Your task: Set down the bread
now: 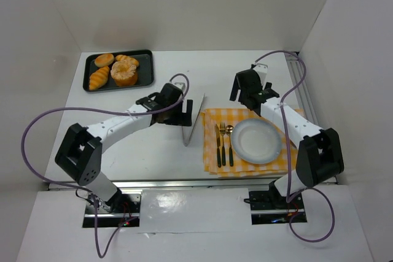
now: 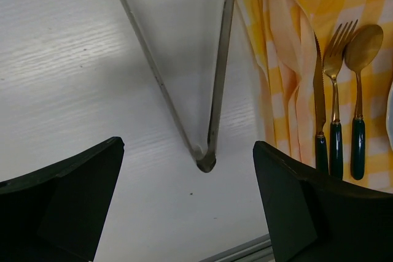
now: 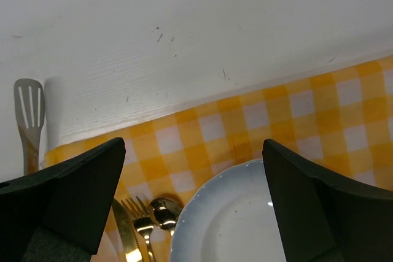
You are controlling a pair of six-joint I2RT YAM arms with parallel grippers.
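Observation:
The bread [image 1: 124, 73], a large ring-shaped golden bun with a pale glazed top, sits on a dark tray [image 1: 145, 59] at the back left. It is out of both wrist views. A pale blue plate [image 1: 256, 141] lies on a yellow checked cloth [image 1: 212, 151] at the right and shows in the right wrist view [image 3: 245, 225]. Metal tongs [image 1: 195, 119] lie on the table left of the cloth. My left gripper [image 1: 182, 115] is open and empty above the tongs [image 2: 212, 90]. My right gripper [image 1: 250, 97] is open and empty above the bare table beyond the cloth's far edge.
Smaller rolls [image 1: 99, 78] and a small bun [image 1: 104, 59] share the tray. A knife, fork and spoon [image 1: 224, 142] lie on the cloth left of the plate. White walls stand at the back and both sides.

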